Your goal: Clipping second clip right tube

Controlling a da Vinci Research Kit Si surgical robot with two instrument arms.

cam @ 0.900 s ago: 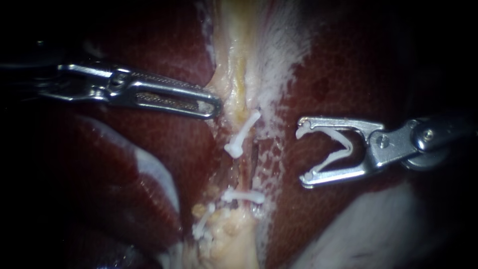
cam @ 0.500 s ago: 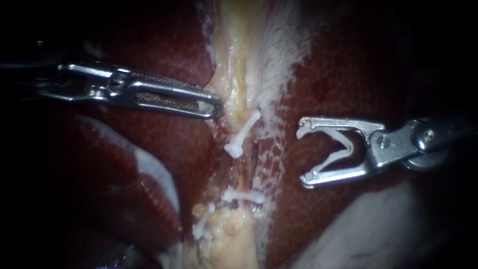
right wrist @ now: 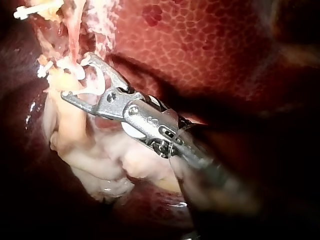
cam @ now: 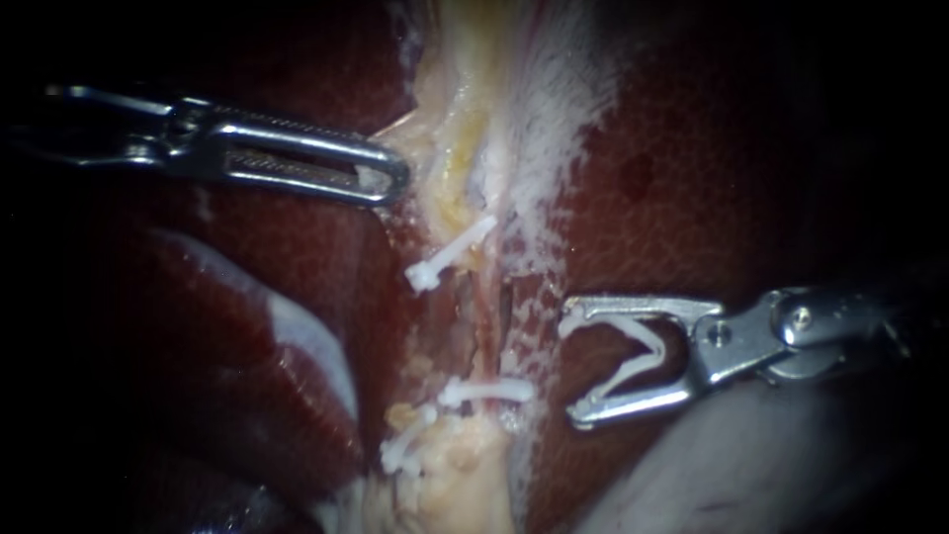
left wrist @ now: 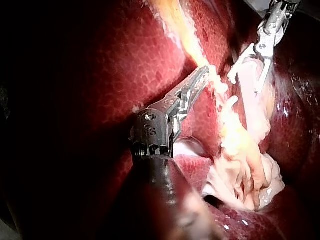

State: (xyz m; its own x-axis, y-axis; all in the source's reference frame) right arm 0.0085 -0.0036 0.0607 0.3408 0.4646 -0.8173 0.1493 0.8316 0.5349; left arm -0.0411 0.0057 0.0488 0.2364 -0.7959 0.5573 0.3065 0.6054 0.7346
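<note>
Dark red liver [cam: 692, 148] surrounds a pale strip of tissue [cam: 465, 129] down the middle. The left instrument [cam: 393, 183] has its hand closed on that strip's edge. The right instrument [cam: 570, 368] has its hand spread wide, both jaws cradling an open clip [cam: 652, 346], near the thin tube [cam: 481, 321] but not touching it.

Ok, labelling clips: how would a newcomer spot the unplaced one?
Find the pale strip down the liver. Right of it, the right instrument holds a white clip. It alone gapes in a V; the others lie shut on the strip.
</note>
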